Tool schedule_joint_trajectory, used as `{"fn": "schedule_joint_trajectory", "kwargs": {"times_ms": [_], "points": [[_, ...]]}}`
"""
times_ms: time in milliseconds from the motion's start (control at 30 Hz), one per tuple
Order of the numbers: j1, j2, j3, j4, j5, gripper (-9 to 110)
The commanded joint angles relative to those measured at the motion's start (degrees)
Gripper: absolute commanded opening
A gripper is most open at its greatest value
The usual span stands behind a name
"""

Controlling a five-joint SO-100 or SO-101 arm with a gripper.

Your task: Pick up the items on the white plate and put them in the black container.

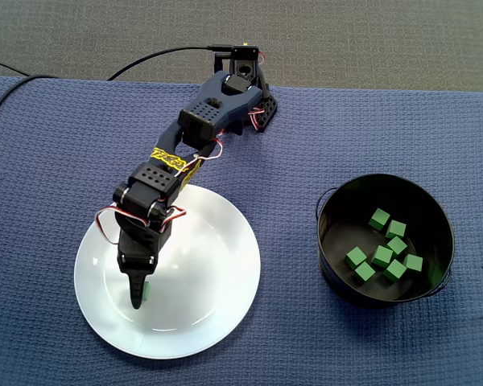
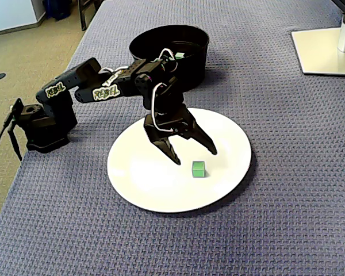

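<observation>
One small green cube (image 2: 199, 168) lies on the white plate (image 2: 149, 181), right of the plate's middle in that fixed view. My gripper (image 2: 195, 156) is open, its two black fingers spread and pointing down at the plate, with the cube just past the fingertips and untouched. Seen from above in a fixed view, the gripper (image 1: 138, 294) stands over the left part of the plate (image 1: 217, 265) and hides most of the cube (image 1: 148, 290). The black container (image 1: 321, 229) holds several green cubes (image 1: 382, 256).
The arm's base (image 2: 43, 123) sits at the edge of the blue-grey cloth. In a fixed view the black container (image 2: 198, 66) stands just behind the arm's elbow. A white monitor foot (image 2: 328, 49) is at the far corner.
</observation>
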Motion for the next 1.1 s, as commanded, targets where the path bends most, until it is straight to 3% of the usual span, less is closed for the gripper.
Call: {"fn": "schedule_joint_trajectory", "kwargs": {"times_ms": [0, 333, 500, 633, 900, 1067], "points": [[-0.4, -1.1, -4.7, 0.7, -0.1, 31], [-0.9, -6.2, -9.9, 0.7, -0.3, 26], [-0.8, -7.8, -11.8, 0.9, -0.4, 15], [-0.3, -9.1, -12.8, 0.8, -0.4, 0], [1.2, -6.8, -12.9, 1.0, -0.3, 0], [2.4, 11.0, -7.6, 0.1, -2.8, 0]]}}
